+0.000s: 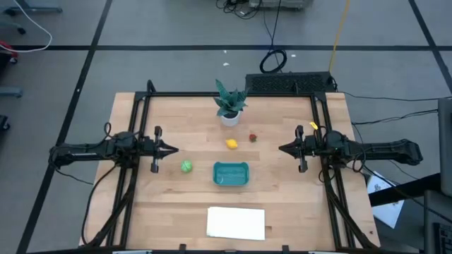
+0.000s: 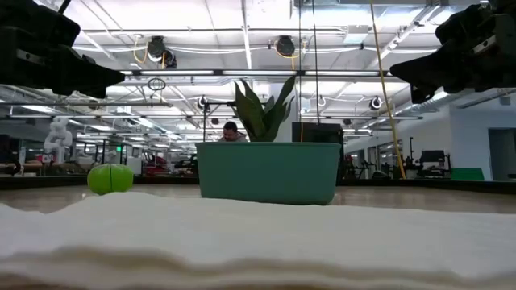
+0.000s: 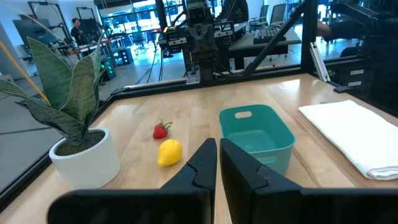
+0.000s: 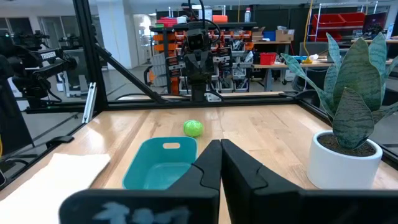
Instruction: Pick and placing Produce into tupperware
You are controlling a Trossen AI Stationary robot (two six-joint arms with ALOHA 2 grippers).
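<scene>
The left gripper (image 1: 173,149) hovers over the left side of the worktop (image 1: 176,204) with its jaws clenched on nothing, fingers pressed together and pointing right toward the middle. The right gripper (image 1: 282,149) mirrors it over the right side, jaws likewise clenched and empty, pointing left.

Between the two grippers lie the task's things. The teal tupperware (image 1: 231,173) sits upright near the worktop's centre, its long axis running left to right, open side up and nothing visible inside. The round light-green piece (image 1: 186,166) rests on the wood to the left of the tupperware, apart from it and near the left gripper. The yellow lemon-like piece (image 1: 232,144) lies just beyond the tupperware's far side, its long axis roughly left to right. The small dark red piece (image 1: 253,137) lies near the lemon, to its right and slightly farther.

A potted plant (image 1: 229,106) stands at the far middle. A white folded sheet (image 1: 236,222) lies at the near edge.
</scene>
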